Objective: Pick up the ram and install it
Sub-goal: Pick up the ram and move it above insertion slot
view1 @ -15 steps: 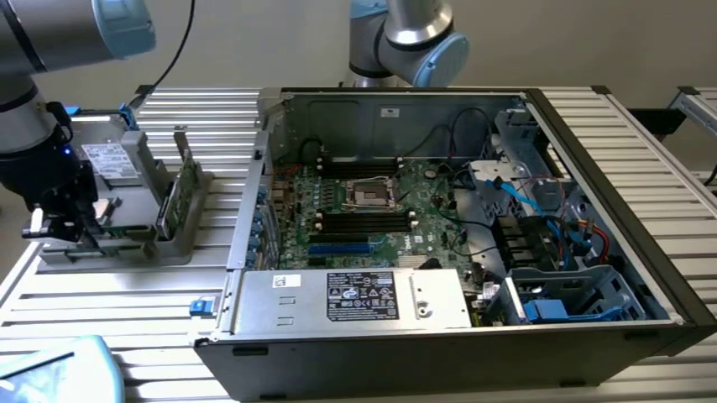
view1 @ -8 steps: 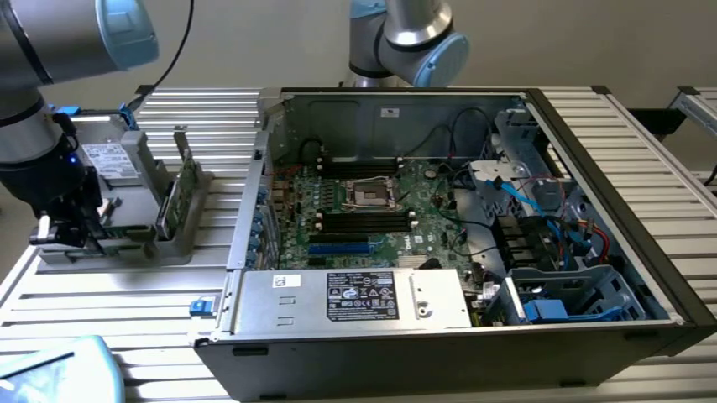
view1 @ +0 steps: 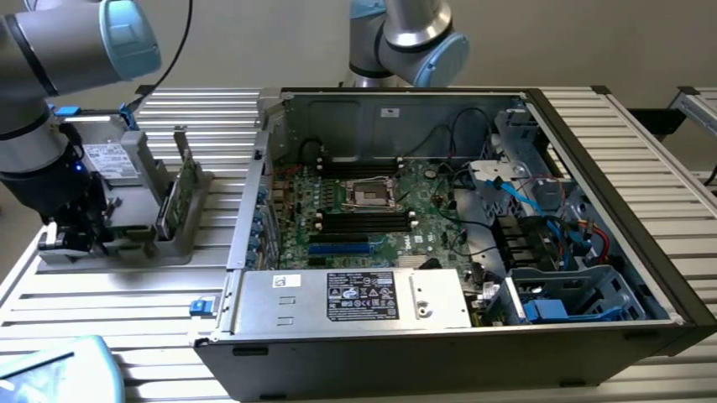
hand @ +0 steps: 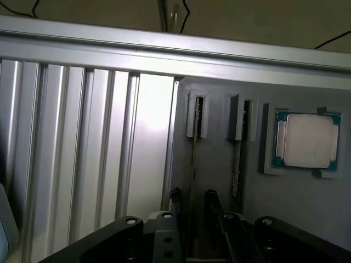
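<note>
Filling the centre and right of the exterior view, the open computer case (view1: 605,210) lies on the ribbed metal tabletop (view1: 123,294). Its motherboard (view1: 370,210) is exposed and the long black memory slots (view1: 358,220) appear empty, so nothing is installed yet. At the upper left of that frame the arm (view1: 45,101) reaches down beside a grey holder (view1: 140,245), which sits at the exterior view's left of the case. The ram (view1: 168,206) stands on edge in that holder, well apart from the slots it is meant for. The hand (view1: 70,237) hangs low at the frame's far left, by the holder's end. The wrist view gives what the exterior view leaves unclear: the hand (hand: 193,200) is spread, with one finger on either side of the line of the ram (hand: 194,145), which is seen edge-on in its groove. I judge that no grip is made, so the lift and the seating are both undone. The wrist view also adds a second stick (hand: 237,148) alongside and a silver-topped processor (hand: 307,139) in its recess.
</note>
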You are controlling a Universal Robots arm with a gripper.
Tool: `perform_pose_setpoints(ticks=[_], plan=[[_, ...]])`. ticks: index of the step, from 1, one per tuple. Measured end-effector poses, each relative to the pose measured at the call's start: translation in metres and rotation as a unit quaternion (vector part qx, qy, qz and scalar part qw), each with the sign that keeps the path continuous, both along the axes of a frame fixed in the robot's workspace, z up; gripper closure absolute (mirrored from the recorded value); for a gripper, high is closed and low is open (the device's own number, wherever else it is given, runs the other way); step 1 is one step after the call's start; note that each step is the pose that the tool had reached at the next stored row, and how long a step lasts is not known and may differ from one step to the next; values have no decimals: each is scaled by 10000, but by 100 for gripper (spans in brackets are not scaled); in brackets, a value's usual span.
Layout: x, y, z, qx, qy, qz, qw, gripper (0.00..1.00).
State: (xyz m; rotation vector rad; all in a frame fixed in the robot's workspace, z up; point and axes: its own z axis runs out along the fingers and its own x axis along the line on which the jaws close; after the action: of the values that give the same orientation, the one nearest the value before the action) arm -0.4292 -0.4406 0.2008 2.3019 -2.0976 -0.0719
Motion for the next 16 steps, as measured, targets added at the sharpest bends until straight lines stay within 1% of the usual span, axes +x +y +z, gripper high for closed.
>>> perform_pose_setpoints(ticks=[2,6,8,16], plan=[[-1,0,-27,6,-2,0,10000,69],[0,0,-45,10,-2,0,10000,69],[0,0,-76,23,-5,0,10000,69],[-1,0,-77,22,-4,0,10000,69]])
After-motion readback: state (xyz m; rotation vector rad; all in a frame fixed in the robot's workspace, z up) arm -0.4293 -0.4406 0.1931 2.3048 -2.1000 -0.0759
